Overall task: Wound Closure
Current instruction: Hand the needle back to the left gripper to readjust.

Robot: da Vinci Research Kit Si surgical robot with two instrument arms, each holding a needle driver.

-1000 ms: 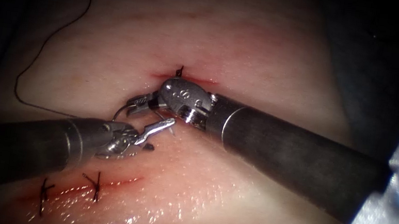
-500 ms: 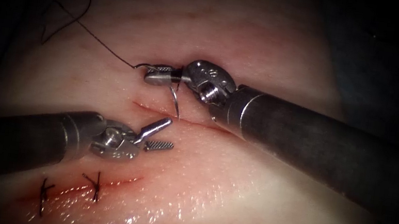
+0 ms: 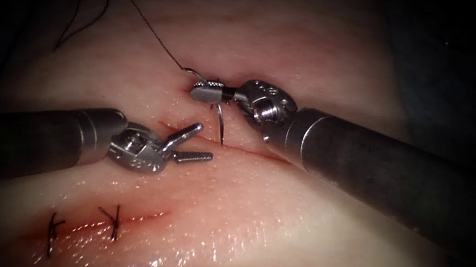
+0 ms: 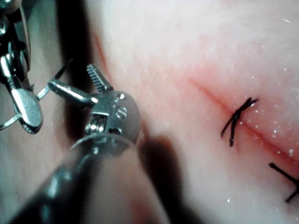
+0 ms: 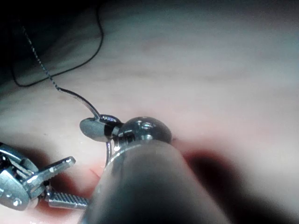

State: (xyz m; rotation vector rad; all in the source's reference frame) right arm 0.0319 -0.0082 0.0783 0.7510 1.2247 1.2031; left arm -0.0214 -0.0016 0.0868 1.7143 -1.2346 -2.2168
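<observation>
My right tool (image 3: pixel 206 90) is shut on the curved needle (image 3: pixel 219 123) near its thread end. It holds the needle just above the cut (image 3: pixel 248 150), clear of the tissue (image 3: pixel 275 219), with the point aimed down at the cut's line. Black thread (image 3: pixel 142 17) runs from the needle's tail up and to the left. My left tool (image 3: pixel 194 143) stands open and holds nothing, at the cut just left of the needle point. The left wrist view has its open jaws (image 4: pixel 77 80). The right wrist view has the shut jaws (image 5: pixel 99 127) and the needle's tail (image 5: pixel 77 98).
Two black knotted stitches (image 3: pixel 113 222) (image 3: pixel 52 230) close a separate cut at the lower left, with red fluid (image 3: pixel 139 216) along it. A loose loop of thread (image 3: pixel 84 12) lies at the far upper left. The left tool's shaft (image 3: pixel 31 142) lies left of the cut and the right's (image 3: pixel 382 166) to its right.
The right tool lifted the needle away from the left tool's jaws and carried it up and to the right. The thread drew straighter behind it. The left jaws stayed open.
</observation>
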